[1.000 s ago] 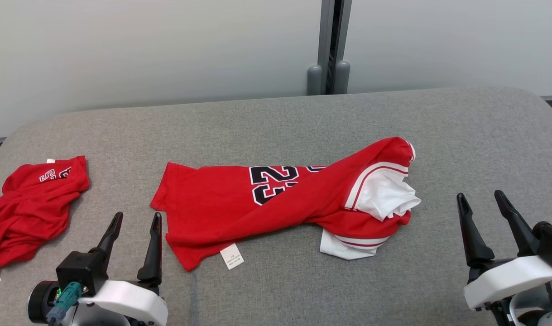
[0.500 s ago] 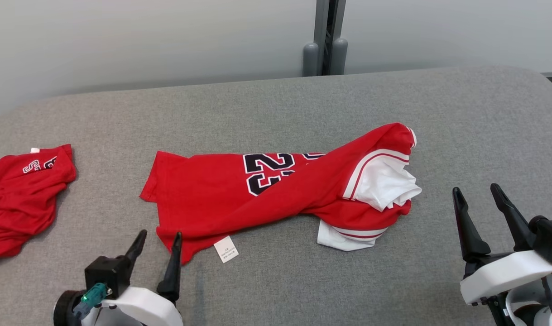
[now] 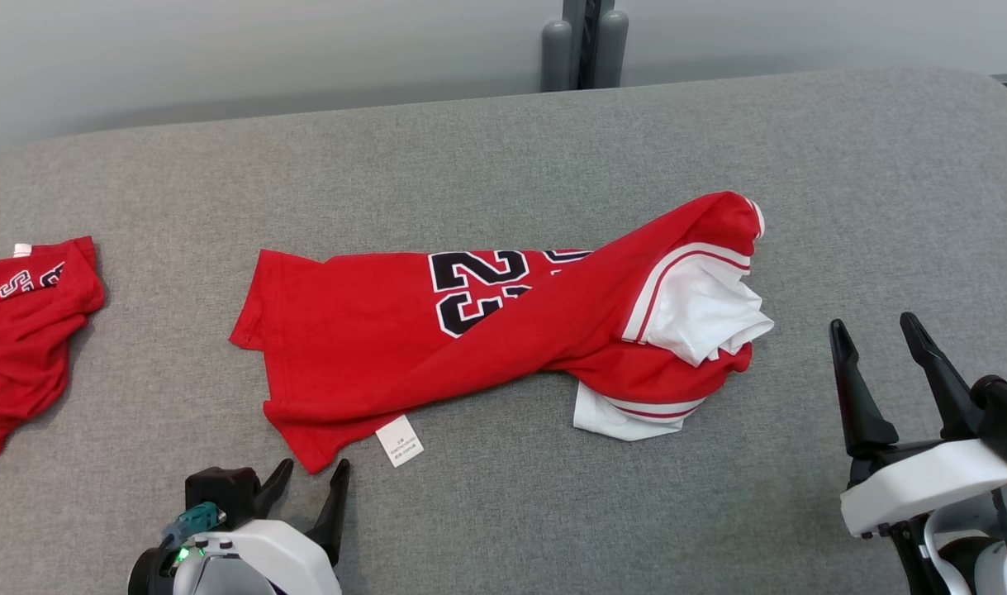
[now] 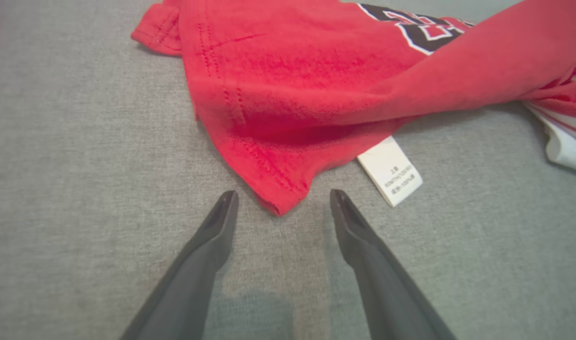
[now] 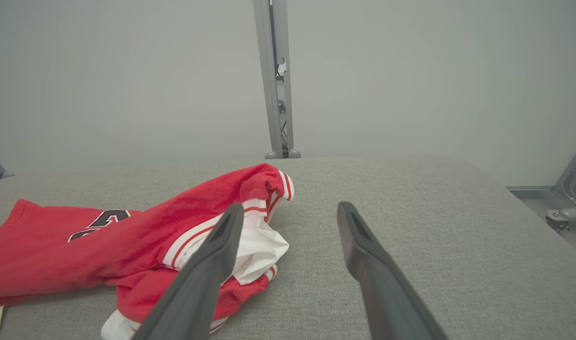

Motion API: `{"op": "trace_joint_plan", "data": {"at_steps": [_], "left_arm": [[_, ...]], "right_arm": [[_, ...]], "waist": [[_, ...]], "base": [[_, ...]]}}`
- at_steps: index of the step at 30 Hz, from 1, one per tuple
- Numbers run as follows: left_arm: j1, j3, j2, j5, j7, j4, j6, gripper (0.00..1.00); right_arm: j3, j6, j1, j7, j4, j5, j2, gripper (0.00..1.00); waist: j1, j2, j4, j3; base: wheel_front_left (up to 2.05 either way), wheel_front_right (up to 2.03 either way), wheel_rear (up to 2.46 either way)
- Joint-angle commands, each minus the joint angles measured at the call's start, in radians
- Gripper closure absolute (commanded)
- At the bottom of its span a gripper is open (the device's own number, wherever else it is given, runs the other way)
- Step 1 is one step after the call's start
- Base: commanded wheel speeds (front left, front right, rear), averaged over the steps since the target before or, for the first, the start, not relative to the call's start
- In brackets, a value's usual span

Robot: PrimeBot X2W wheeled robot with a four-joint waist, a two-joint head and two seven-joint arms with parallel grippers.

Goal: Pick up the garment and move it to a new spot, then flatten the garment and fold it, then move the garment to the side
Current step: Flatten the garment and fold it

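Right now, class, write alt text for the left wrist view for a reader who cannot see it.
The open left gripper points at the near corner of a crumpled red garment on a grey padded table. A white care label sticks out beside that corner.

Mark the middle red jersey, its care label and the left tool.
red jersey [image 3: 371, 330], head view, plain red panel left of the number.
care label [image 4: 391, 175], left wrist view, middle of the white tag.
left tool [image 3: 315, 467], head view, midway between its fingertips.
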Motion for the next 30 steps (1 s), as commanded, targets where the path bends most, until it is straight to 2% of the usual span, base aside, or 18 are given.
{"op": "trace_joint_plan", "data": {"at_steps": [1,2,4,5,6,14,19,24,30], "left_arm": [[-0.022,0.003,0.003,-0.003,0.000,0.010,-0.008,0.00],[-0.027,0.002,0.001,-0.007,0.001,0.019,-0.011,0.02],[-0.034,-0.001,-0.002,-0.013,0.007,0.037,-0.020,0.59],[-0.039,-0.002,-0.001,-0.013,0.004,0.045,-0.026,0.74],[-0.046,-0.002,0.000,-0.012,0.000,0.051,-0.027,1.00],[-0.072,0.005,0.008,-0.006,-0.028,0.073,-0.035,1.00],[-0.090,0.007,0.016,-0.002,-0.034,0.070,-0.034,1.00],[-0.107,0.002,0.018,0.002,-0.038,0.069,-0.040,1.00],[-0.128,-0.012,0.010,0.009,-0.047,0.078,-0.047,1.00]], "right_arm": [[-0.002,0.000,-0.011,-0.008,-0.001,-0.006,-0.002,0.00],[-0.004,0.000,-0.012,-0.008,-0.001,-0.007,-0.002,0.00],[-0.008,0.000,-0.015,-0.009,0.000,-0.006,-0.002,0.00],[-0.010,0.000,-0.015,-0.010,0.001,-0.007,-0.001,0.00],[-0.013,0.000,-0.016,-0.010,0.002,-0.007,-0.001,0.00],[-0.044,0.000,-0.021,0.005,0.028,-0.003,-0.004,0.00],[-0.059,0.000,-0.062,0.031,0.115,0.021,-0.048,0.00],[-0.021,0.000,-0.126,0.026,0.224,0.049,-0.088,0.00],[0.070,0.000,-0.209,0.002,0.332,0.094,-0.095,0.00]], "waist": [[0.0000,0.0000,-0.001,0.003],[0.0000,0.0000,-0.002,0.005],[0.0000,0.0000,-0.003,0.008],[0.0000,0.0000,-0.004,0.008],[0.0000,0.0000,-0.004,0.009],[0.0000,0.0000,-0.003,0.015],[0.0000,0.0000,0.007,0.040],[0.0000,0.0000,0.031,0.070],[0.0000,0.0000,0.064,0.100]], "base": [[0.00,0.00,0.00],[0.00,0.00,0.00],[0.00,0.00,0.00],[0.00,0.00,0.00],[0.00,0.00,0.00],[0.00,0.00,0.00],[0.00,0.00,0.00],[0.00,0.00,0.00],[0.00,0.00,0.00]]}}
